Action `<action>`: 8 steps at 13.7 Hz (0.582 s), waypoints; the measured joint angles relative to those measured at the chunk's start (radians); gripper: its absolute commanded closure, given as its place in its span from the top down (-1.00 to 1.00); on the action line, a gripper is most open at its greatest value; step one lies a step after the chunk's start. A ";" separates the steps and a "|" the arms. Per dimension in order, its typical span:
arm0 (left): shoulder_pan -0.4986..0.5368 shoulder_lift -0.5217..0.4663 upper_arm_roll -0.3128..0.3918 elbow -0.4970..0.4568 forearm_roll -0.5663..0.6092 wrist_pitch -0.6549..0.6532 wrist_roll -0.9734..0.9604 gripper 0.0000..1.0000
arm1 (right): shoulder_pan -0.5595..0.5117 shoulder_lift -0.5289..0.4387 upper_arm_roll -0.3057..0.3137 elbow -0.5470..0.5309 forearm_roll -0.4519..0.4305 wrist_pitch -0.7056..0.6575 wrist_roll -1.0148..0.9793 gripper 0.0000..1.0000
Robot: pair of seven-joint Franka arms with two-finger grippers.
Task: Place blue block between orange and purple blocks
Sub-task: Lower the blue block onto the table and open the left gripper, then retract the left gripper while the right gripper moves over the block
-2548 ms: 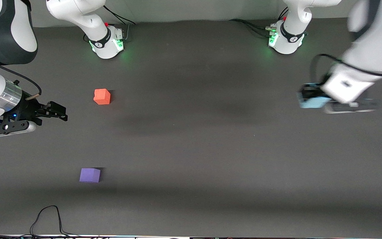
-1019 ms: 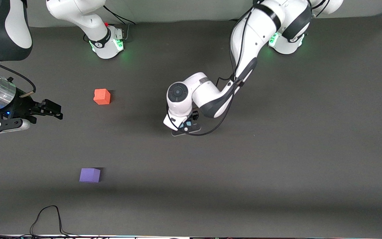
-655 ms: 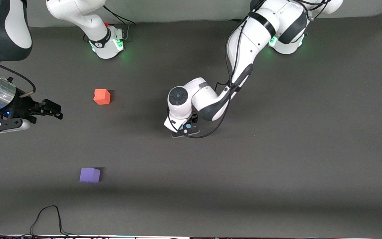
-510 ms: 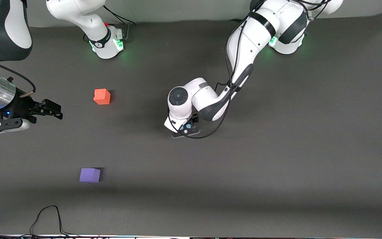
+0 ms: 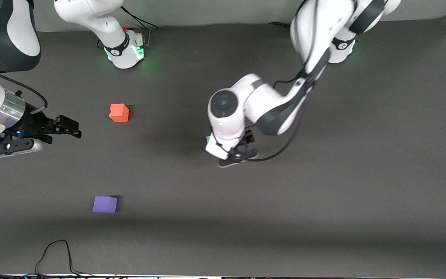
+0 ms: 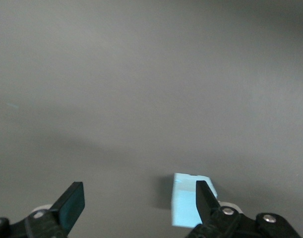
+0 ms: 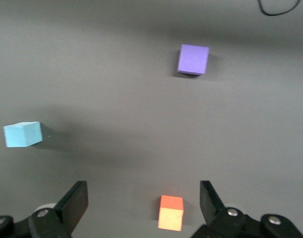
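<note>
My left gripper [image 5: 237, 154] hangs over the middle of the dark table [image 5: 362, 174], and its jaws stand wide apart with nothing between them. In the left wrist view the two dark fingers [image 6: 72, 203] frame bare tabletop, and the blue block [image 6: 188, 203] sits on the mat just inside one finger, with no pad pressing on it. From the front I catch only a sliver of that blue block [image 5: 208, 138] peeking out at the edge of the left arm's white wrist (the rest is hidden under the arm).

The right wrist view gives me the clearer layout: the light blue cube [image 7: 23, 134] rests alone on the table, well apart from the other two. The orange block [image 5: 119, 112] lies toward the right arm's end of the table, and the purple block [image 5: 105, 204] sits nearer to the front camera than the orange one, with an open stretch of mat between them. The blue block rests toward the left arm's end from that gap, roughly level with it but off to the side, so it is not yet between the two.

My right gripper [image 5: 68, 129] waits over the right arm's end of the table, beside the orange block, its jaws open wide and empty (the right wrist view shows both fingers [image 7: 74, 203] spread with the orange cube [image 7: 170, 219] between them in the frame).
</note>
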 measured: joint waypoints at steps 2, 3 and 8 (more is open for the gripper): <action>0.090 -0.127 0.002 -0.064 -0.025 -0.056 0.114 1.00 | 0.038 0.015 0.001 -0.002 0.023 0.016 0.013 1.00; 0.142 -0.180 0.003 -0.093 -0.039 -0.092 0.187 1.00 | 0.060 0.026 0.003 -0.004 0.025 0.025 0.039 1.00; 0.420 -0.369 0.004 -0.158 -0.069 -0.254 0.557 1.00 | 0.222 0.123 0.009 -0.054 0.043 0.177 0.228 1.00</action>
